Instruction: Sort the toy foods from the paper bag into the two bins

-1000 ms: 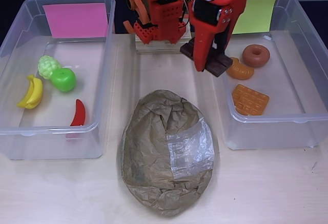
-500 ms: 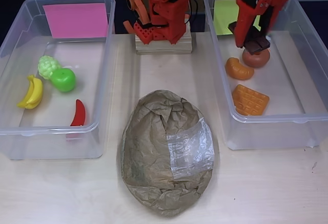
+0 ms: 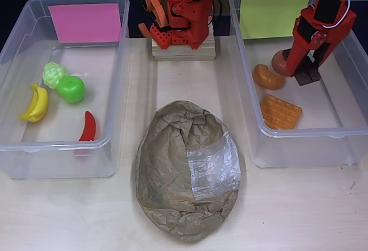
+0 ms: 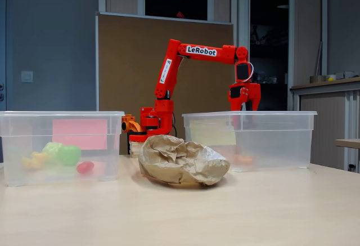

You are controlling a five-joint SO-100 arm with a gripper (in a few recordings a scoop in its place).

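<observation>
my gripper (image 3: 306, 74) sits low in the yellow-green label bin (image 3: 345, 126), pinching the chocolate bar (image 3: 309, 77) beside the donut (image 3: 280, 62). last piece; next i need to spread fingers and let it drop.

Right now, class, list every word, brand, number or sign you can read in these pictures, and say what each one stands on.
"LeRobot": white label on the red arm's upper link, fixed view.
White sticker on the arm's lower link: print too small to read.
Pink label: blank.
Yellow-green label: blank.
Paper bag: no writing visible.
</observation>
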